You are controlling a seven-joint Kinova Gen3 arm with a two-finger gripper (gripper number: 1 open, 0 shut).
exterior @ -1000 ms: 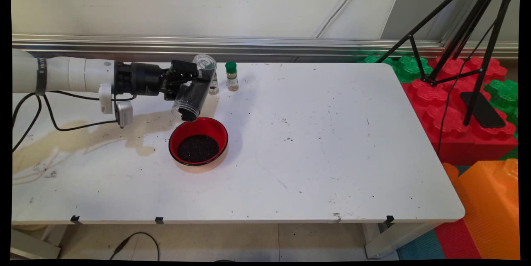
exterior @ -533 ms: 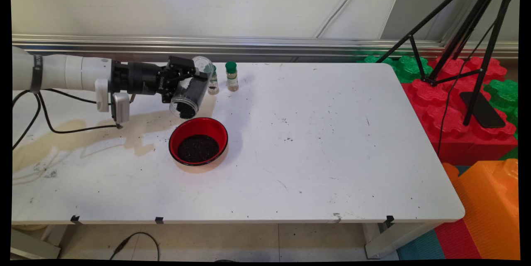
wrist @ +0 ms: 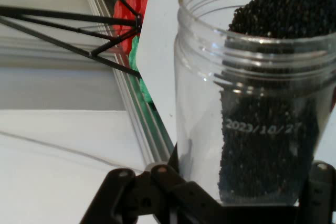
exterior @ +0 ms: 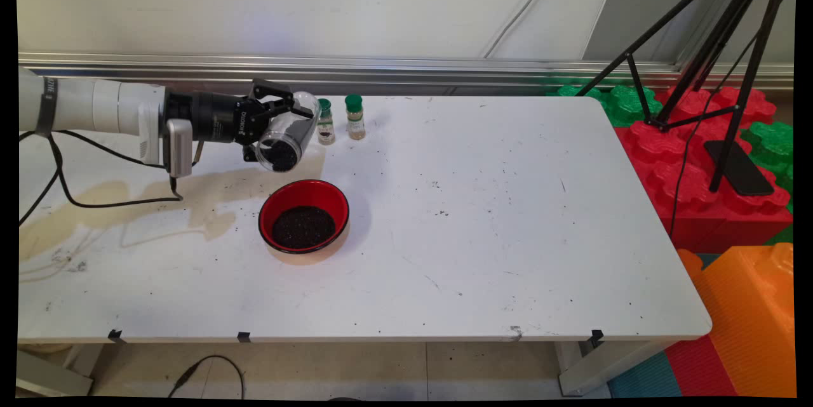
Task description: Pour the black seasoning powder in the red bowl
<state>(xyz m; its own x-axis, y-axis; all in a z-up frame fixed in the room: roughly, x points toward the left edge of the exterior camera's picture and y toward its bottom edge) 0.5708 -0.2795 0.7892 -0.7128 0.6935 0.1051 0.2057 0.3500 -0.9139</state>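
We see a white arm reaching in from the left across a white counter [exterior: 483, 216], its black claw [exterior: 279, 127] closed around a clear plastic jar [exterior: 287, 136] that it holds tipped on its side in the air, the open mouth facing down and toward us. The jar hangs above and just behind a red bowl [exterior: 304, 215] that sits on the counter with a mound of black grains in it; jar and bowl are apart. Two small green-capped spice bottles [exterior: 354, 116] stand upright just beside the jar, near the counter's far edge. The hand view shows what the main view does not: the jar [wrist: 257, 103] is threaded at its mouth, printed with a date on its wall, and black grains lie along one side of it up to the rim, with the claw's black linkage at its base. Compared with a second ago, the jar has turned so its mouth swung away from the bowl's rim and is tipped less steeply, and the bowl has stayed put.
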